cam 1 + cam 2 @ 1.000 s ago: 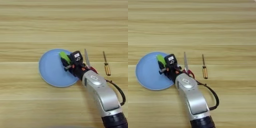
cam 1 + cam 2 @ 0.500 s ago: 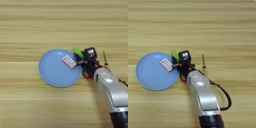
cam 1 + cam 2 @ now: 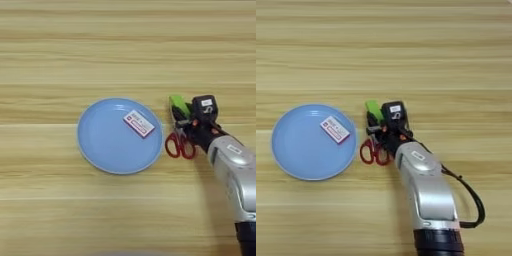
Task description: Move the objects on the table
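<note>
Overhead, a light wooden tabletop (image 3: 60, 45) holds a round blue plate (image 3: 102, 145) with a white-and-red flat box (image 3: 139, 123) lying on its upper right part. Just right of the plate, the silver right arm's black tool (image 3: 376, 120) is clamped on a lime-green block (image 3: 373, 107), off the plate. Red-handled scissors (image 3: 179, 145) lie below the block, beside the plate rim, blades hidden under the tool.

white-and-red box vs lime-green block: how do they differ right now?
Place: the flat white-and-red box lies inside the round blue plate; the lime-green rectangular block is off it, to the plate's right.
Contact: the box lies apart from the black gripper; the block sits right at it.
Look: the box is two-coloured, the block is plain green.
Both are small and rectangular.
</note>
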Controlling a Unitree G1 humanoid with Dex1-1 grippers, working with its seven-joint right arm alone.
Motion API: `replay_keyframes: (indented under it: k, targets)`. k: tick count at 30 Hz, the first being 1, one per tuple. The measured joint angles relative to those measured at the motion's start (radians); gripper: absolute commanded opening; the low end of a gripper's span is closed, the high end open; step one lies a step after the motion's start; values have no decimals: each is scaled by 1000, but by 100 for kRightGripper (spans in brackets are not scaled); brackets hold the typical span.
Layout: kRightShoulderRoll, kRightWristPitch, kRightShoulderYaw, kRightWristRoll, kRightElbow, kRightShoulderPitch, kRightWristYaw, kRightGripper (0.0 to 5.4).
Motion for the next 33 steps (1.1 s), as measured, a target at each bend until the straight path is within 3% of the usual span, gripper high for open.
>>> replay_keyframes:
  k: [14,33]
  targets:
    - [-65,-31,-138,22,77,-12,-19,140]
    - [-116,-76,-198,19,200,-18,-34,140]
